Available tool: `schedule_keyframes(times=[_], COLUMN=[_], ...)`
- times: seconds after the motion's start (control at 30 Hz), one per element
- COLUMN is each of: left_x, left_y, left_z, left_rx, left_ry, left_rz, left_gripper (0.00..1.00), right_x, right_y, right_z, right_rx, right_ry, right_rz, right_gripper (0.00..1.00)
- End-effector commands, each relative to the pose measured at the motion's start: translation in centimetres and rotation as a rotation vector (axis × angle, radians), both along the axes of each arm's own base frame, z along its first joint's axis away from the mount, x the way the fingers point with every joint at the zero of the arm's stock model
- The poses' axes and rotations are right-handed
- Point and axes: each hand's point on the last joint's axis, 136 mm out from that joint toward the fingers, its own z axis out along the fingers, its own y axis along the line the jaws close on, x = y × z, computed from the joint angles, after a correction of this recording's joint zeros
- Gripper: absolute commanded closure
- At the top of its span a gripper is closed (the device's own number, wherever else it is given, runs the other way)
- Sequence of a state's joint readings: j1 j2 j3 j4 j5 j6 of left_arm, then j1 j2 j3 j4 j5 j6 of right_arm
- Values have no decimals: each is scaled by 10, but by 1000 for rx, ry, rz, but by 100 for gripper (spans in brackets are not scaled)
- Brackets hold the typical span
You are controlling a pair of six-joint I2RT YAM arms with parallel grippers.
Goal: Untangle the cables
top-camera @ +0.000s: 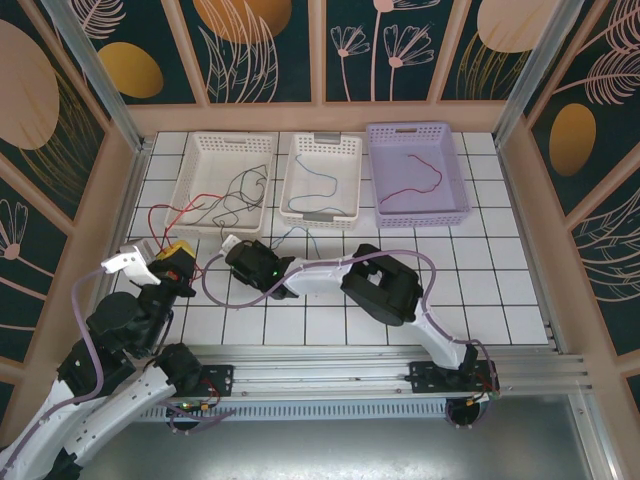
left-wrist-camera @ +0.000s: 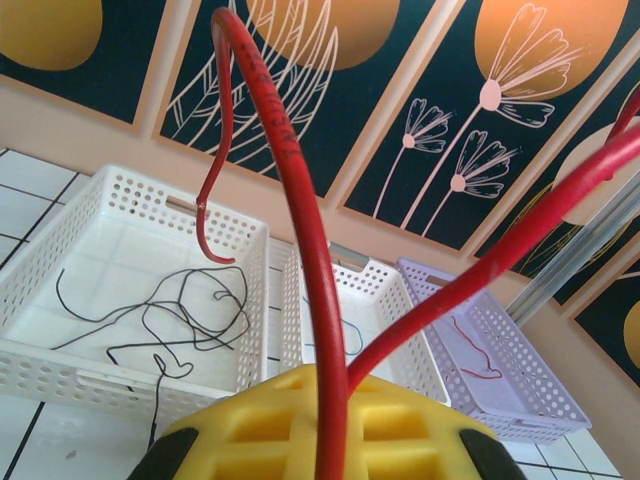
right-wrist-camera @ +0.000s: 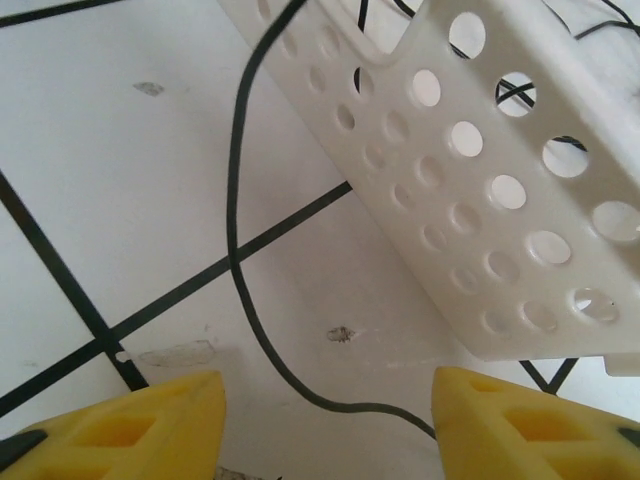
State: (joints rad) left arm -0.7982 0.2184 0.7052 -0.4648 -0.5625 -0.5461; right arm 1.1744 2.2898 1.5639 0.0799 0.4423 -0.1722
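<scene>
Jaws of the left gripper (left-wrist-camera: pixel 335 405) pinch the thin red cable (left-wrist-camera: pixel 292 170), which runs off the frame. The right gripper (right-wrist-camera: pixel 328 425) has its jaws apart either side of a thin black cable (right-wrist-camera: pixel 231 200) on the white tiled counter (right-wrist-camera: pixel 120 180), its top cut off.

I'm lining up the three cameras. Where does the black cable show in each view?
Top external: black cable tangled in the left white basket, one end trailing onto the tiles.
Left wrist: cable looped in that basket, lower left.
Right wrist: cable curving down the tiles, left of the basket's wall.
Shared landmark: the left white basket.
</scene>
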Motion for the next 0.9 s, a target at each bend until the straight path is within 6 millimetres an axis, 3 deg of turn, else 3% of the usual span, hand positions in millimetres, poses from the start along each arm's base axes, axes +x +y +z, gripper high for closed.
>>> schedule_keyframes(times=[0.0, 0.1, 0.23, 0.43, 0.63, 0.77, 0.87], left_x=[1, 1, 1, 1, 2, 3, 4], left_y=[1, 1, 1, 1, -2, -4, -6], left_z=[-2, -1, -1, -1, -2, -4, -4], left_rx=[8, 7, 6, 8, 14, 24, 26], left_ry=[-2, -2, -3, -3, 1, 8, 9], left_rz=[10, 10, 10, 7, 1, -5, -10], left_gripper=[100, 100, 100, 100, 100, 100, 100], right_x=[13, 20, 20, 8, -14, -9, 6], right_y=[6, 4, 5, 4, 6, 8, 8], right_z=[11, 14, 31, 76, 142, 178, 197], right_rx=[20, 33, 66, 170, 335, 419, 488], right_ry=[-41, -42, -53, -50, -7, 38, 88], right_rz=[-35, -58, -56, -5, 88, 116, 127], right_gripper=[55, 78, 99, 100, 100, 100, 100])
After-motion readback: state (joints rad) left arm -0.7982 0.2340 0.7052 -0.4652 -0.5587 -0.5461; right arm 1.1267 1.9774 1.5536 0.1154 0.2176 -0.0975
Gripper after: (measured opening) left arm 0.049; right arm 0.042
